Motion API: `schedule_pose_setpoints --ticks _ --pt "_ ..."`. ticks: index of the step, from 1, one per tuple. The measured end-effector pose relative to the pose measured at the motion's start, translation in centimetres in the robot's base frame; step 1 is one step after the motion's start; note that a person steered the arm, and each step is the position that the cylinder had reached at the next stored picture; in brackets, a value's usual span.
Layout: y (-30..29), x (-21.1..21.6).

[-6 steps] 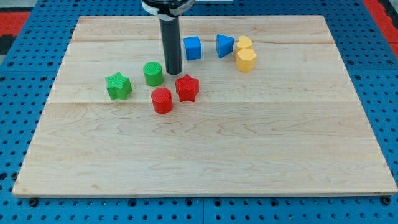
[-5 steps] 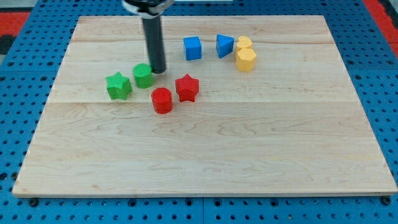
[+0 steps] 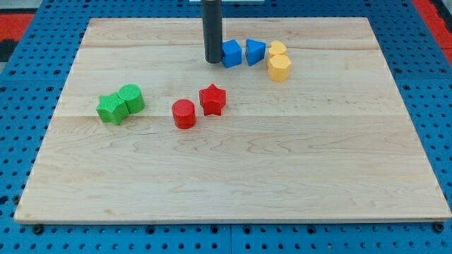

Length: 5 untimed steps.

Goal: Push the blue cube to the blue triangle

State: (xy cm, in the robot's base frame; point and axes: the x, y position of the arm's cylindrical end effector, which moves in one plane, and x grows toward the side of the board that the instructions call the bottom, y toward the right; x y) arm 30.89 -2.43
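The blue cube (image 3: 232,53) sits near the view's top centre of the wooden board, touching or nearly touching the blue triangle (image 3: 255,51) on its right. My tip (image 3: 212,61) stands right against the cube's left side. The dark rod rises straight up out of the view's top.
Two yellow blocks (image 3: 278,61) sit just right of the blue triangle. A red star (image 3: 212,99) and red cylinder (image 3: 183,113) lie below the tip. A green star (image 3: 110,109) and green cylinder (image 3: 131,98) touch each other at the view's left.
The tip swept left, pushing the green cylinder against the green star and both leftward, then moved up and right to the blue cube. The cube has slid right to the blue triangle.
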Motion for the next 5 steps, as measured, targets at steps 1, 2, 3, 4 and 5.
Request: schedule_pose_setpoints --ticks 1,2,3,4,5 --pt "0.2 0.4" --pt "1.2 0.4" --pt "1.3 0.9" --pt "3.4 1.2" --pt "8.2 0.6"
